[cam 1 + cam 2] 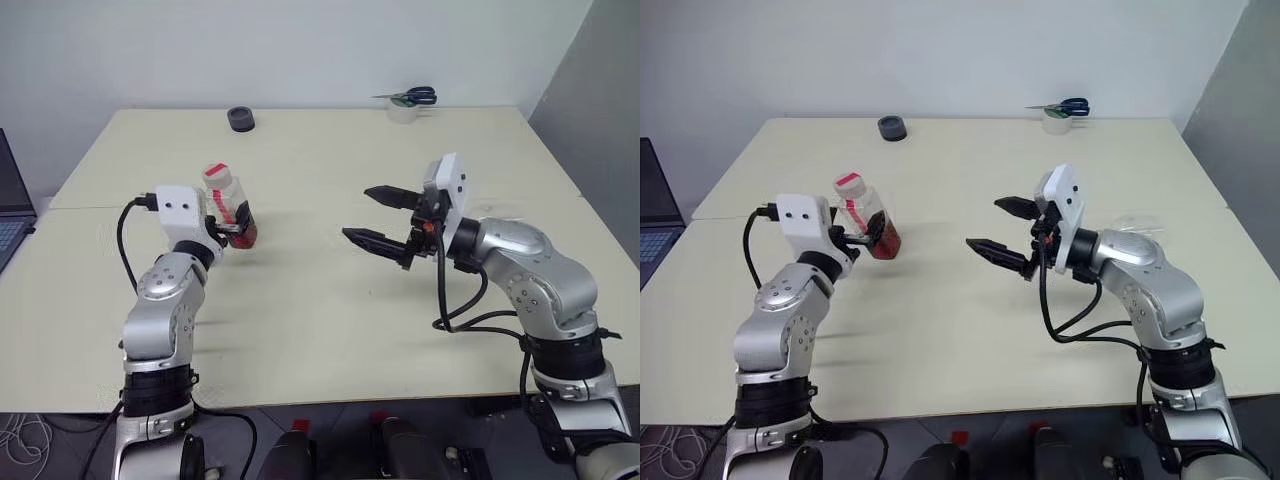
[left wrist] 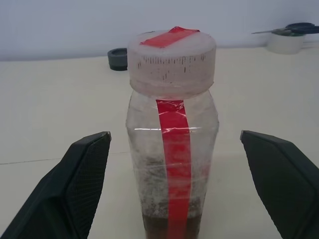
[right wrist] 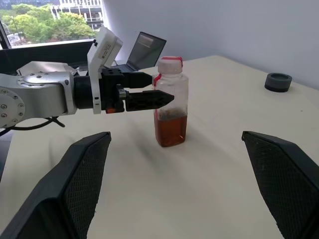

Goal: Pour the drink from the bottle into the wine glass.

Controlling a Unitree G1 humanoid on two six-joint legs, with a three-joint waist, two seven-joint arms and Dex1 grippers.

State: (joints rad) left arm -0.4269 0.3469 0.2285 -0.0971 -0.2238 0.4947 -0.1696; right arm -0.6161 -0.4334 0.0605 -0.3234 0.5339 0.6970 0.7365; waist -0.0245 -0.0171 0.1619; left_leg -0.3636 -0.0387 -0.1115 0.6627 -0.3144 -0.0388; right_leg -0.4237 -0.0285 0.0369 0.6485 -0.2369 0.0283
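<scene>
The small clear plastic bottle [image 1: 228,205], white-capped with a red tape strip, stands upright on the cream table [image 1: 330,330], left of frame centre. The reddish-brown drink [image 3: 171,130] fills its lower part. The left gripper [image 1: 232,222] brackets the bottle, fingers [image 2: 82,174] spread, not touching it. The right gripper [image 1: 382,216], right of centre, is spread wide and empty.

no readable text, brand, number or sign shows anywhere in these views. the bottle [image 2: 172,149] carries only a plain red strip running down its side and over its cap, with no lettering on it, and the fine dark marks ringing the cap's edge are too small to read.
</scene>
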